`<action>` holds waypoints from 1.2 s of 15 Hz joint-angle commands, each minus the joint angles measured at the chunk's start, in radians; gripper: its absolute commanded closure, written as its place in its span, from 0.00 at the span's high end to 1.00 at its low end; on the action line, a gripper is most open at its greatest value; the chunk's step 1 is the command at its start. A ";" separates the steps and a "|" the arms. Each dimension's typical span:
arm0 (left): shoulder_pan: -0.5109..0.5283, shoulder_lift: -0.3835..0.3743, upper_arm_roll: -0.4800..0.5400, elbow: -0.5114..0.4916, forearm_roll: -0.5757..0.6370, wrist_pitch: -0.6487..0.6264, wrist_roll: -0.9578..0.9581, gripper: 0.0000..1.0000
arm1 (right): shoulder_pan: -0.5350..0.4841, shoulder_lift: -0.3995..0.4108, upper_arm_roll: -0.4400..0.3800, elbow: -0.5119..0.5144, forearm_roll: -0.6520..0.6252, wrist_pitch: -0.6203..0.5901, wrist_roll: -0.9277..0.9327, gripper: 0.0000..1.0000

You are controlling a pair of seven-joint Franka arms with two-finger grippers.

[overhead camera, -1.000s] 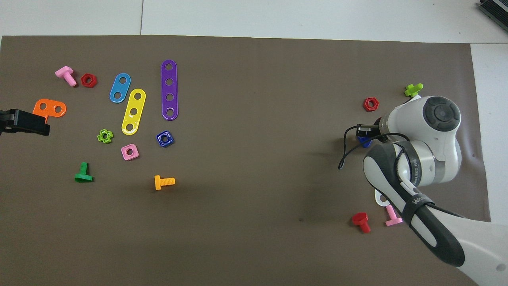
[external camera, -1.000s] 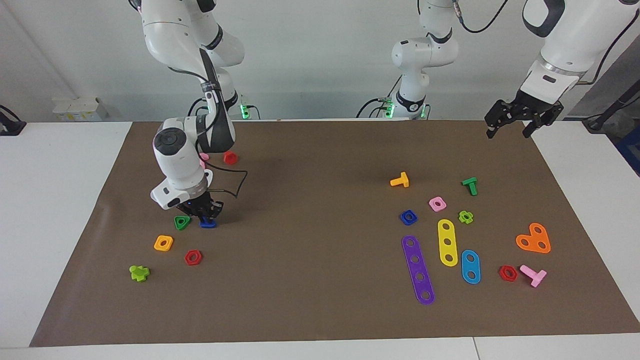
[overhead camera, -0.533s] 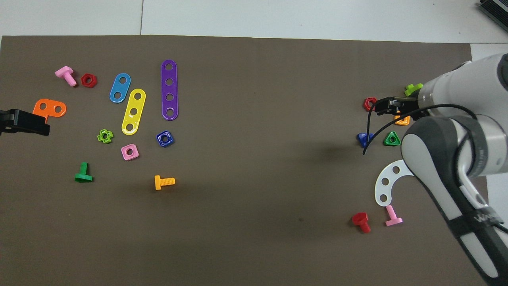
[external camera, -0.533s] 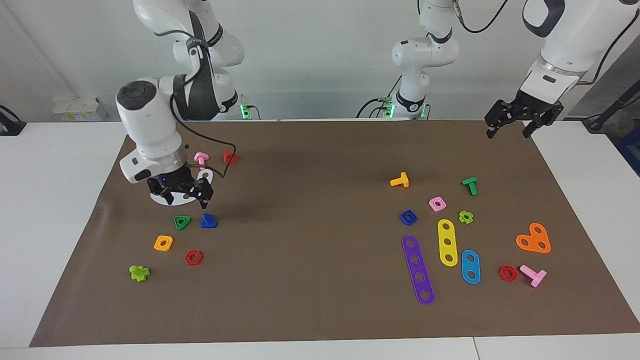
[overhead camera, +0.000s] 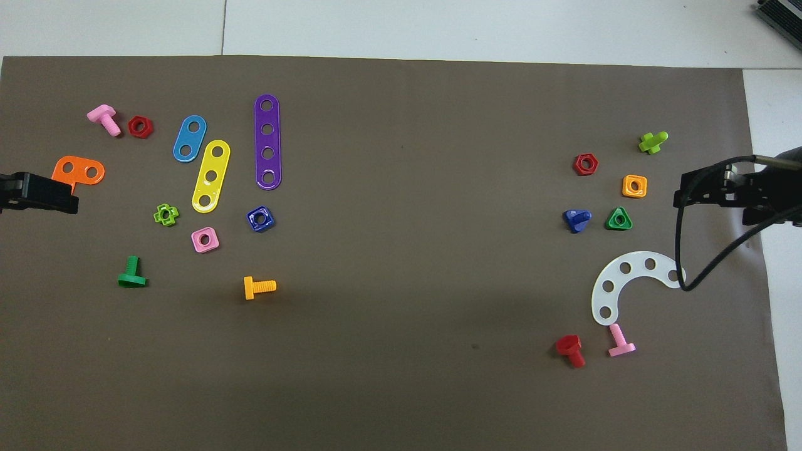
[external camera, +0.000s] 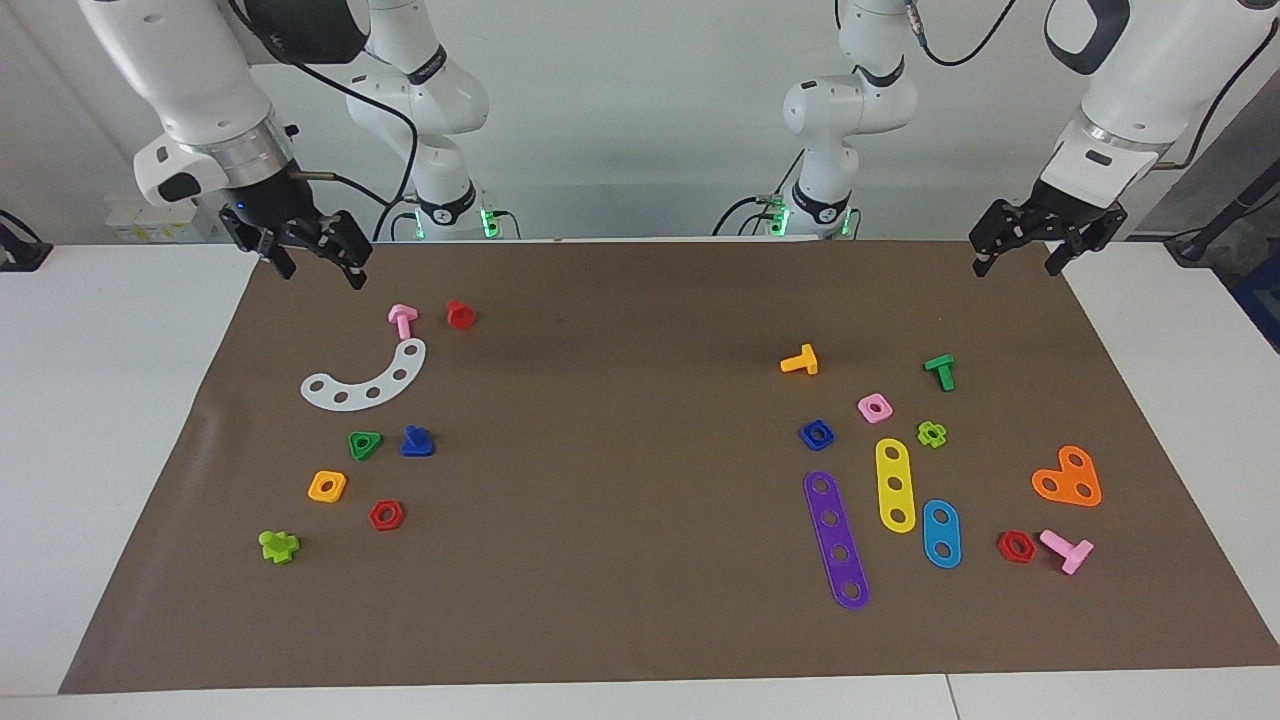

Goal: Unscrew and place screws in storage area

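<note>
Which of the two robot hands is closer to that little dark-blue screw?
Right. The right gripper hangs open above the brown paper's edge at the dark-blue screw's end; the left gripper waits open over the paper's other end.

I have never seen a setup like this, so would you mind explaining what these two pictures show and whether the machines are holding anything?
These are two robot arms at a table, each ending in a two-fingered gripper. One picture faces them from across the table; the other looks down from above their end. A brown paper sheet carries scattered toy parts: bolts, nuts and perforated strips. The dark-blue screw stands beside a green triangular nut, near a white curved strip. The right gripper hangs open and empty above the sheet's corner. The left gripper waits, open and empty, over its own corner.
</note>
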 commanded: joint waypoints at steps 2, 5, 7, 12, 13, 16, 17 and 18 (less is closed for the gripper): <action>0.009 -0.032 -0.001 -0.037 -0.008 0.014 0.007 1.00 | -0.001 0.009 0.007 0.002 0.012 -0.008 0.001 1.00; 0.009 -0.031 -0.001 -0.037 -0.008 0.014 0.009 1.00 | -0.011 0.012 0.006 0.005 0.010 0.005 -0.096 1.00; 0.009 -0.031 -0.001 -0.037 -0.008 0.014 0.009 1.00 | -0.010 0.018 0.006 0.016 -0.010 -0.003 -0.111 1.00; 0.009 -0.031 -0.001 -0.035 -0.008 0.014 0.007 1.00 | -0.002 0.031 0.019 0.077 -0.077 -0.060 -0.119 1.00; 0.009 -0.031 -0.001 -0.037 -0.008 0.014 0.007 1.00 | -0.001 0.041 0.019 0.093 -0.074 -0.067 -0.119 1.00; 0.009 -0.031 -0.001 -0.037 -0.010 0.014 0.009 1.00 | 0.001 0.043 0.019 0.079 -0.064 -0.061 -0.119 1.00; 0.009 -0.031 -0.001 -0.035 -0.008 0.014 0.007 1.00 | 0.001 0.043 0.019 0.078 -0.065 -0.061 -0.118 1.00; 0.009 -0.031 -0.001 -0.035 -0.008 0.014 0.007 1.00 | -0.001 0.043 0.019 0.078 -0.064 -0.064 -0.119 1.00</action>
